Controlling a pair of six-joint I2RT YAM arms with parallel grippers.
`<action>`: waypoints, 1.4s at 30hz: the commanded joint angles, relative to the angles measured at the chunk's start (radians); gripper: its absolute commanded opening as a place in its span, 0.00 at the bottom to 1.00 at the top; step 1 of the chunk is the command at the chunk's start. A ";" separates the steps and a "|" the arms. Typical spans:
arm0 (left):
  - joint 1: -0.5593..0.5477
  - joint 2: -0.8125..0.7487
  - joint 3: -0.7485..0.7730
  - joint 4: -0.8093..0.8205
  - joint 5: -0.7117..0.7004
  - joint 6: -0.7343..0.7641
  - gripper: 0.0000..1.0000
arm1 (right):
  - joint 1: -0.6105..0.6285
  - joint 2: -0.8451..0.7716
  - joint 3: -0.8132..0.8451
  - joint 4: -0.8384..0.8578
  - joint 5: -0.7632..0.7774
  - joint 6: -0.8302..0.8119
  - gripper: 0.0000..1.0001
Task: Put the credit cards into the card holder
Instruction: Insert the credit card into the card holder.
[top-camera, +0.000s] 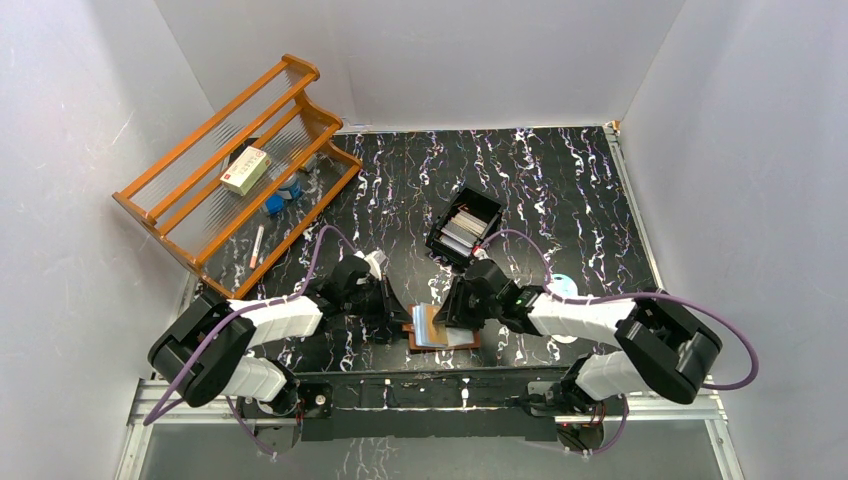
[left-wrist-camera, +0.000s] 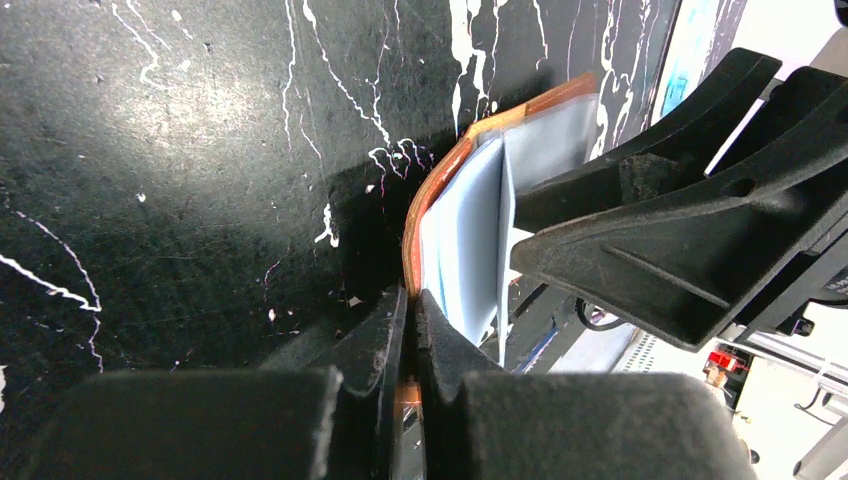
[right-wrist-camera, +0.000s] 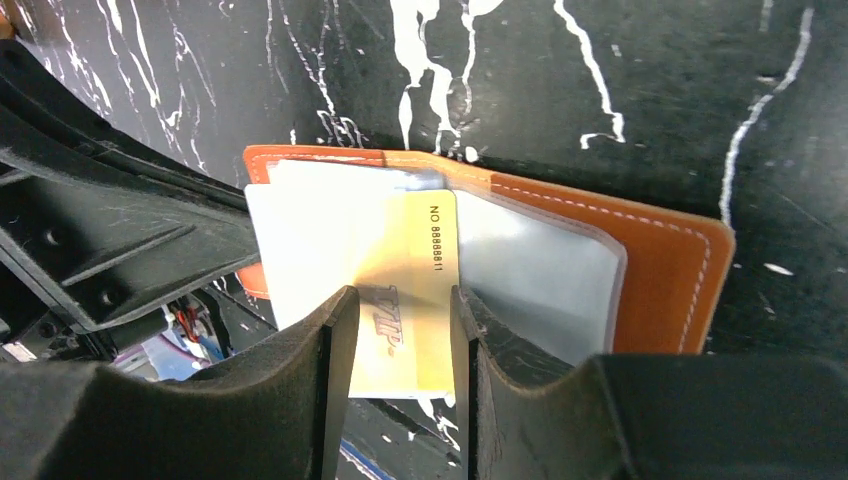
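– Starting at the near edge, what do the arms hold?
– The card holder (top-camera: 440, 338) lies open on the desk (top-camera: 560, 190) just ahead of the bases, between the two arms. The left jaws are pinched tight on its brown leather edge, pinning it. The pale blue sleeves (left-wrist-camera: 465, 240) fan up right beside them.
– And the right side?
– The right jaws are part open over a gold card (right-wrist-camera: 425, 260), one finger on each long edge. It appears to sit fully in a clear sleeve.
– So which step is this?
– I judge it past the insertion of one card. The right jaws still need to lift away.
– Anything farther back?
– More credit cards (top-camera: 462, 228) stand in a black tray (top-camera: 437, 243) well behind the holder, so the job looks far from finished. A wooden rack (top-camera: 300, 68) stands at the far left.
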 joint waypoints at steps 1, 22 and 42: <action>0.003 -0.017 0.003 0.020 0.020 0.007 0.00 | 0.031 0.017 0.069 -0.021 0.032 0.024 0.47; 0.004 -0.076 0.017 0.024 0.087 0.064 0.20 | 0.051 0.039 0.089 -0.052 0.099 0.080 0.56; 0.004 -0.008 0.012 0.144 0.160 0.050 0.33 | 0.056 -0.053 -0.049 0.174 0.058 0.182 0.50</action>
